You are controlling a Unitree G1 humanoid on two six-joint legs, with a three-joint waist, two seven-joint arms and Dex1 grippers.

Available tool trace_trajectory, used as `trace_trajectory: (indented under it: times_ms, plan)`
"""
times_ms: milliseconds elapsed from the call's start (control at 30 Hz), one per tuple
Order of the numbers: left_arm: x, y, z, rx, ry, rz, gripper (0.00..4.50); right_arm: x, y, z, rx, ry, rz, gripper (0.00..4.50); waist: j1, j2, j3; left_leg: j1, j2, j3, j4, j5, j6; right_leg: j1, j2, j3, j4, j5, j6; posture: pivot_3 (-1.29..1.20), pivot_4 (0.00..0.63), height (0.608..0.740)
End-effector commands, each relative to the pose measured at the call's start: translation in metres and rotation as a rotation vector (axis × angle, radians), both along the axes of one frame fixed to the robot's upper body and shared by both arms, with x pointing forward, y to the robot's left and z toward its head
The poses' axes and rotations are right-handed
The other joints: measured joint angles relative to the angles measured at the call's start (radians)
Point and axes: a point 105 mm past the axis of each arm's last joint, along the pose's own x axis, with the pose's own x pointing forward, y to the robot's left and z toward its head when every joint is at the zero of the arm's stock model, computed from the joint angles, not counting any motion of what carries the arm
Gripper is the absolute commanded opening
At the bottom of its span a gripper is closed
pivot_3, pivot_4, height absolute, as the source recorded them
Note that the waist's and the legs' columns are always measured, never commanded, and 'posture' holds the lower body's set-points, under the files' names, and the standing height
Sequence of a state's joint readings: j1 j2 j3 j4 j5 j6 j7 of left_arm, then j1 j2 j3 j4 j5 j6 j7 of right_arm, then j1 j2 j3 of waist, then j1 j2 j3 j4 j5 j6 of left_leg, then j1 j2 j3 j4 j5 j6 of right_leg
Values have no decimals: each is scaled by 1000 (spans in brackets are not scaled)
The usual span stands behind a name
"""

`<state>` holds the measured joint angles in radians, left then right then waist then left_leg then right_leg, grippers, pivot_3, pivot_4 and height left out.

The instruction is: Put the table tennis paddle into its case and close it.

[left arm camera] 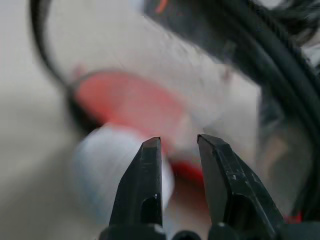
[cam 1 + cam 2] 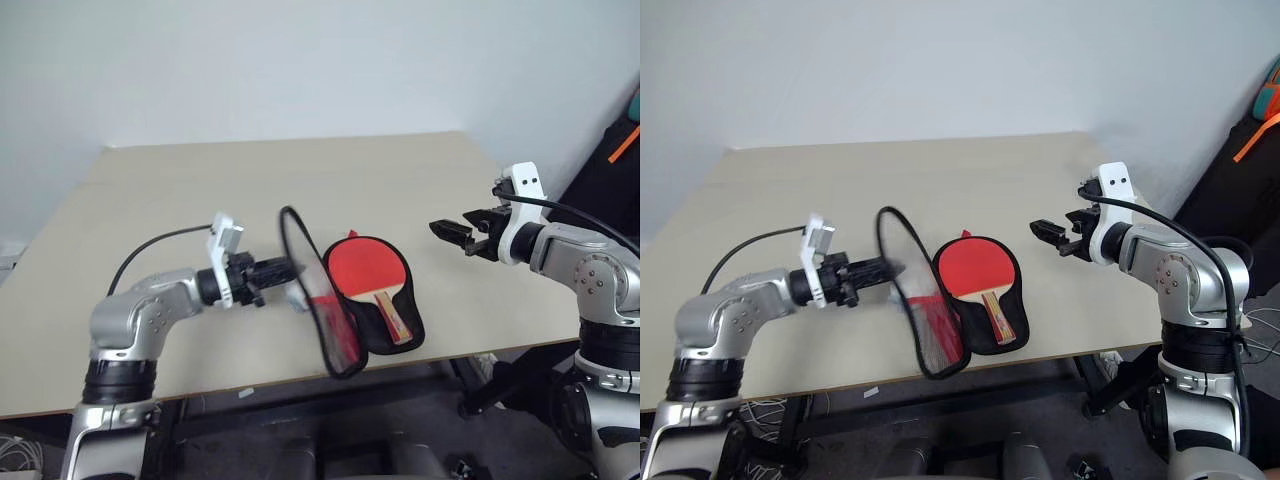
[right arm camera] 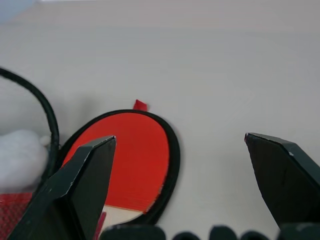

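Two tools, paddle seated in open case, lid half up

Head view: table tennis paddle (image 2: 372, 275) lies in black half of case (image 2: 385, 340) on counter (image 2: 300, 180), handle toward robot; clear flap (image 2: 305, 290) stands on edge beside left tool (image 2: 290, 272), which looks to be pushing it with its fingertips; right tool (image 2: 450, 232) apart, further off. L wrist: fingers (image 1: 145, 185) narrowly parted, flap blurred ahead. R wrist: jaws spread wide, empty, paddle just below
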<state>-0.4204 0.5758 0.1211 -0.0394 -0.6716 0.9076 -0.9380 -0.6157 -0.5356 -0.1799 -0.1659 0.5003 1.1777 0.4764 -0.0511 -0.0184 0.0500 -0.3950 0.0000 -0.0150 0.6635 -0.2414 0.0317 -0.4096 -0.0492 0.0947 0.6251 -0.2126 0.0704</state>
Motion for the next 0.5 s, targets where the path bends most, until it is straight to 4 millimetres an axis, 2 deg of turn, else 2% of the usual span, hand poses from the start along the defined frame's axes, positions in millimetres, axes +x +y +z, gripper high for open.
trace_trajectory:
  times_ms: [33,167,300,400,500]
  plan:
    - [-1,-32,17,-17,-53,-105,1143,2,-7,9,3,-42,-25,4500,0,1,0,0,0,0,0,0,0,0,0,0,0,0,0,0,0,740]
    - [-4,-63,12,-23,-41,-165,1143,4,-15,13,9,-53,-51,4500,0,1,0,0,-1,0,0,0,0,1,0,1,-1,0,0,0,0,740]
    - [-17,-84,-9,14,3,-207,1143,1,-28,24,-10,-106,-61,4500,-1,1,0,0,-1,0,0,0,0,0,0,1,-1,0,0,0,0,740]
    - [-33,-86,-23,44,43,-239,1143,-15,-21,33,-38,-155,63,4500,-1,1,0,0,-1,1,-1,0,0,0,0,2,-1,0,1,0,0,740]
    - [-44,-80,-31,63,90,-241,1143,-34,-14,32,-103,-172,208,4500,-1,1,0,0,0,0,-1,0,0,0,0,1,-1,-1,1,0,0,740]
